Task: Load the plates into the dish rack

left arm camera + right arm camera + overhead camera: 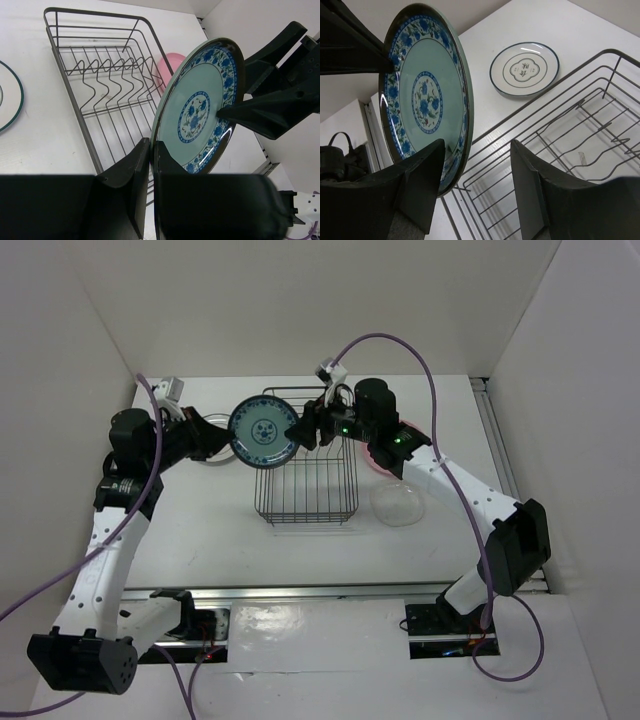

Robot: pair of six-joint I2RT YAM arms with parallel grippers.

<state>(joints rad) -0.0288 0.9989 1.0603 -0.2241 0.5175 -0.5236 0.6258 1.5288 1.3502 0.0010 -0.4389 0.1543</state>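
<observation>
The dark teal patterned plate (262,432) is held face up, tilted, in the air over the far left corner of the black wire dish rack (305,485). My left gripper (151,150) is shut on its left rim (200,107). My right gripper (477,145) is open and straddles the opposite rim (427,95): one finger lies against the plate's face, and the other stands apart behind it. The white plate with grey rings (524,68) lies flat left of the rack. To the rack's right are the pink plate (380,462) and the clear glass plate (398,504).
The rack (75,100) holds only its row of upright wire prongs. The pink plate (170,65) lies partly under the right arm. White walls close in the table on the left, far and right sides. A metal rail runs along the near edge.
</observation>
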